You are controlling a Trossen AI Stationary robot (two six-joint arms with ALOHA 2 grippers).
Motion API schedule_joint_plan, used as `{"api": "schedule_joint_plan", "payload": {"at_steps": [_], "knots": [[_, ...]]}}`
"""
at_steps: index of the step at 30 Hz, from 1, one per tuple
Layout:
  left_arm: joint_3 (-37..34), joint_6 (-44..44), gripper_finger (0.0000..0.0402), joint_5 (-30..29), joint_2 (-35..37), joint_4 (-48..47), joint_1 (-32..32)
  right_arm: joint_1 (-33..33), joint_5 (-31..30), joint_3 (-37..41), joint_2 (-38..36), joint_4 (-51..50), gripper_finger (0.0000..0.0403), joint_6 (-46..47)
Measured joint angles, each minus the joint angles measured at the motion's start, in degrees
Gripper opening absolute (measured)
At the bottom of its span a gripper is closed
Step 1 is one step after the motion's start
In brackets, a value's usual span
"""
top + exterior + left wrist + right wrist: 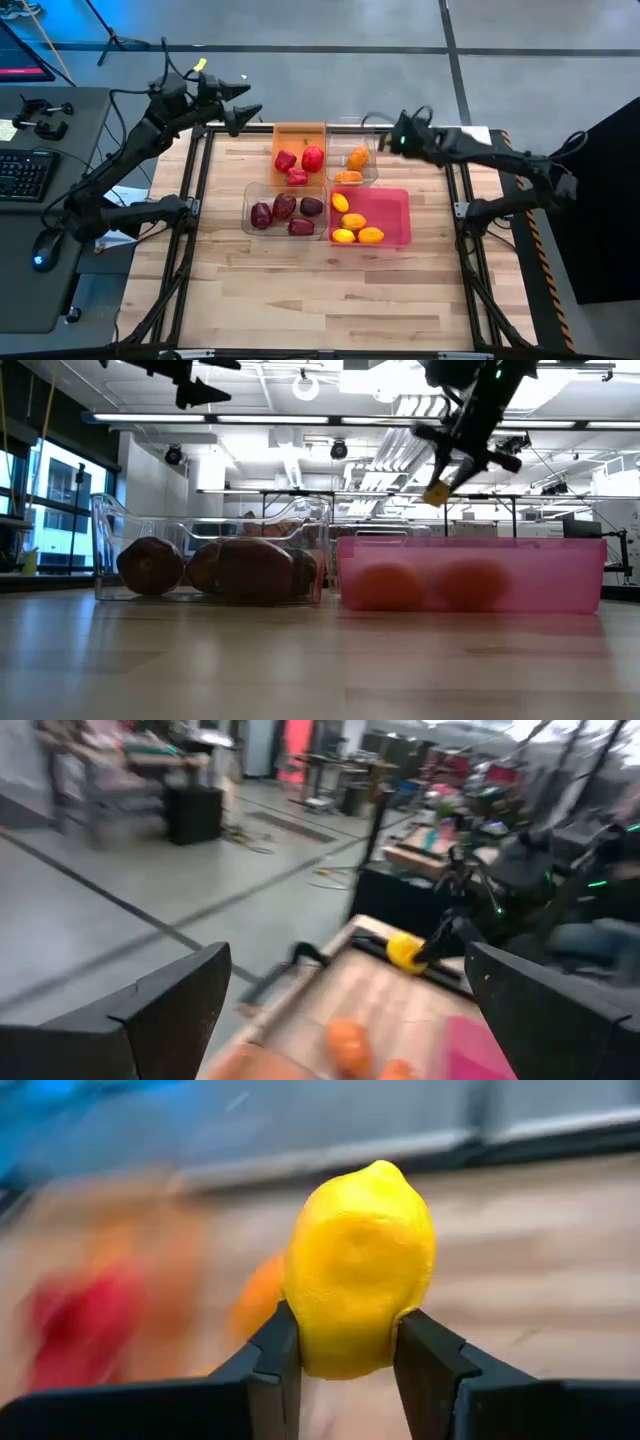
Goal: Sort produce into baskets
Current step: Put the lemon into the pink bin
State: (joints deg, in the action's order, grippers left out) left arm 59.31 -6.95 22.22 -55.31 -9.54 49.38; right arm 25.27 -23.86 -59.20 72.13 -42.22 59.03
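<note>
My right claw [340,1342] is clamped on a yellow lemon [360,1270], held above the table [300,290] beside the clear basket [352,165] of orange pieces. My left claw [236,103] hangs spread apart, empty, beyond the orange basket [299,133].

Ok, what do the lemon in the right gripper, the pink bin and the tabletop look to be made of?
The lemon, pinched in the right gripper, looks like moulded plastic or foam: matte, uniform yellow, soft dimples. The pink bin seems translucent plastic; in the low view the fruit shows through its wall. The tabletop looks like sealed wooden butcher block, with visible plank seams and a faint sheen.
</note>
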Motion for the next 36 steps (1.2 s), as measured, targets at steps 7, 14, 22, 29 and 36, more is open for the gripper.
{"api": "schedule_joint_plan", "payload": {"at_steps": [7, 14, 22, 29, 36], "knots": [[-0.02, -9.18, 0.0390, 5.70, 0.27, -0.02, -5.44, -20.25, 1.64, 0.00, 1.13, -0.87, 0.0106, 1.28], [-3.50, -16.11, 0.0390, -6.57, 0.62, 4.22, -20.45, -29.90, 1.29, 0.02, 1.00, -9.23, 0.0107, -1.05], [-10.64, -28.27, 0.0390, -28.97, 0.65, 12.73, -40.45, -33.78, 0.97, 0.02, 0.13, -12.47, 0.0108, -4.31], [-10.84, -27.47, 0.0390, -36.89, 0.72, 12.50, -48.12, -37.26, -1.68, 0.02, 0.14, -12.10, 0.0108, -5.63], [-10.84, -27.50, 0.0390, -35.19, 0.65, 11.10, -52.46, -38.37, 0.60, 0.02, 0.14, -11.96, 0.0108, -5.24]]}}
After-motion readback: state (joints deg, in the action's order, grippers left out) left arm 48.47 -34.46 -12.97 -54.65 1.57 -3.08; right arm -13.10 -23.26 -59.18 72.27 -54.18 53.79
